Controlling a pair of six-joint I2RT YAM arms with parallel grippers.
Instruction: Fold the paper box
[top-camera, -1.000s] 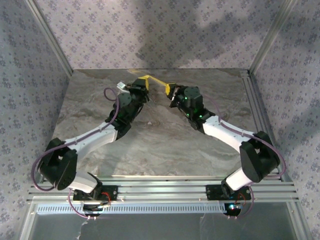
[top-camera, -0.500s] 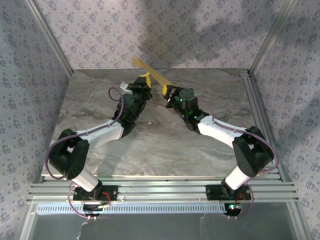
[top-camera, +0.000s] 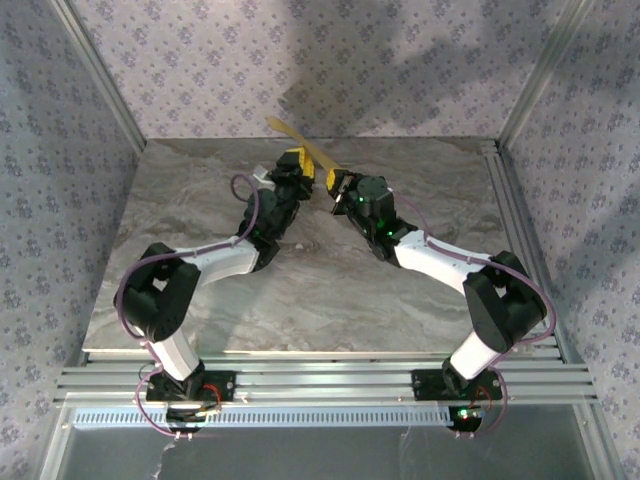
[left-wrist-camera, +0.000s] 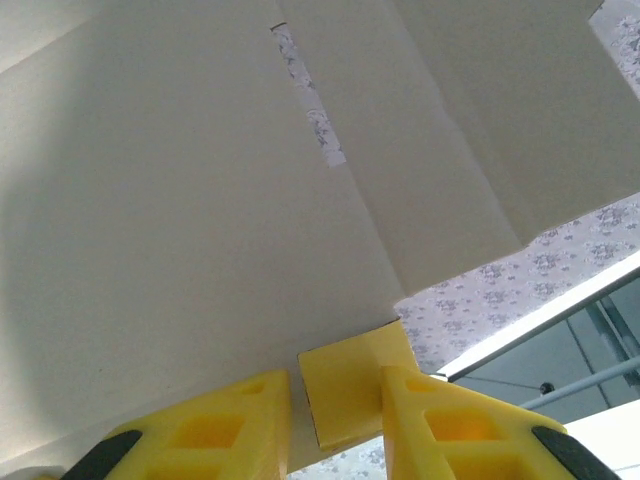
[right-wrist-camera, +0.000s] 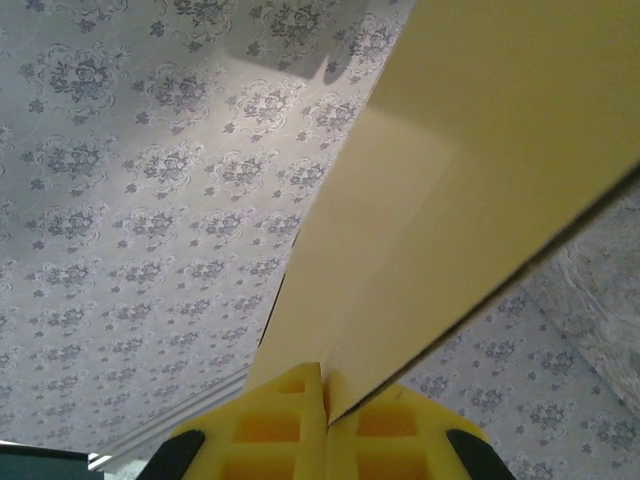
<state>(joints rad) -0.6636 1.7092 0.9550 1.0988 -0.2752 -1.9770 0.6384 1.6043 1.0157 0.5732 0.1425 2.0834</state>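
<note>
Top external view: the paper box (top-camera: 305, 147) is held raised above the table (top-camera: 330, 290) at about 12 o'clock, near the far wall, as a slanted, unfolded sheet between the two arms. The right gripper (right-wrist-camera: 325, 385) is clamped on the card's edge, with the yellow face turned to its camera. The left gripper (left-wrist-camera: 335, 380) is parted, and a small yellow tab (left-wrist-camera: 350, 405) stands in the gap unpinched; the cream face with its creases (left-wrist-camera: 365, 200) is spread above it. A regrip by the left side is judged to be the step in hand. The sheet should be steadied by the right grip alone while the left jaws are repositioned. A panel beside a crease should then be taken squarely, so that the fold follows the scored line and the thin card is neither twisted nor torn.
</note>
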